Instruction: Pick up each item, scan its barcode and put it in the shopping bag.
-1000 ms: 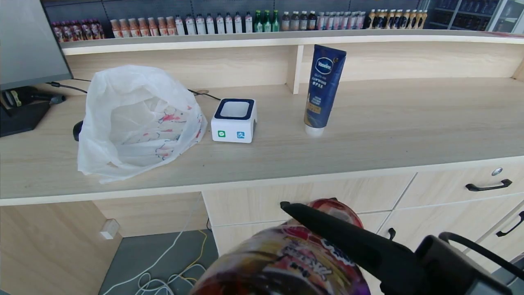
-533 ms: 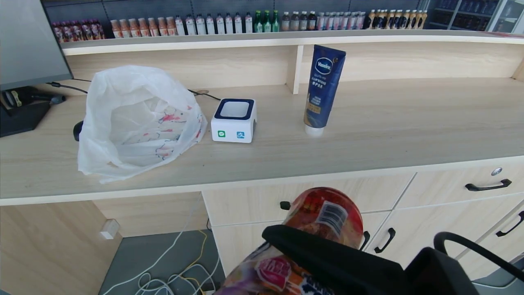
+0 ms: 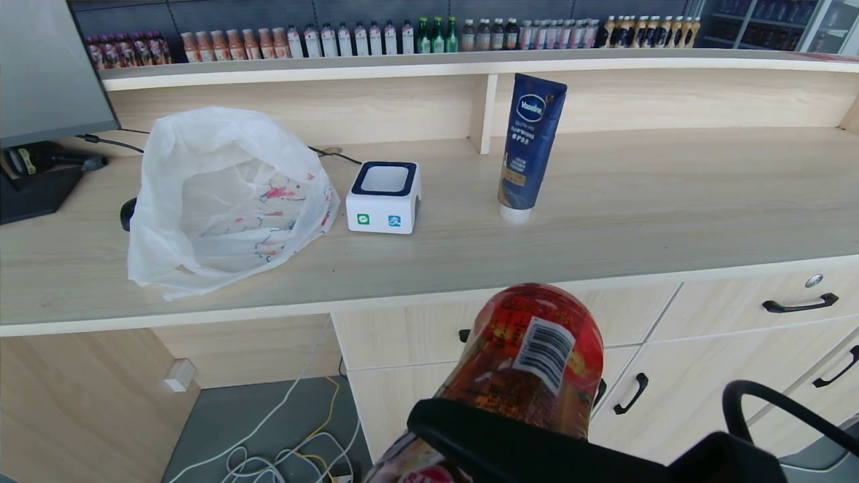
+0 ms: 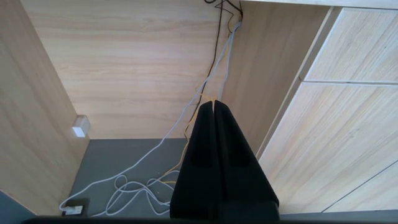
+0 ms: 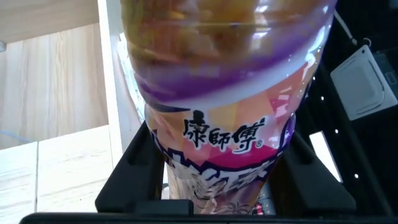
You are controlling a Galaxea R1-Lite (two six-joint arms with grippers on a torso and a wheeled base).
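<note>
My right gripper (image 3: pixel 510 443) is shut on a drink bottle (image 3: pixel 530 362) with a red and purple label, held low in front of the counter's drawers, its barcode (image 3: pixel 545 352) facing up. In the right wrist view the bottle (image 5: pixel 230 93) sits between the black fingers (image 5: pixel 134 168). The white scanner box (image 3: pixel 384 196) with a dark-rimmed window stands on the counter (image 3: pixel 671 201). To its left the white shopping bag (image 3: pixel 225 198) lies open. A blue lotion tube (image 3: pixel 531 144) stands cap-down right of the scanner. My left gripper (image 4: pixel 214 109) is shut, hanging below the counter over cables.
A monitor (image 3: pixel 47 67) and a handheld scanner (image 3: pixel 40 159) stand at the counter's far left. A raised shelf with a divider (image 3: pixel 484 111) runs behind the counter. Drawers with black handles (image 3: pixel 800 305) are below; cables (image 3: pixel 275 443) lie on the floor.
The bottle has turned in my right gripper, so its barcode now faces up. The finger that lay across the bottle has swung down toward the lower edge.
</note>
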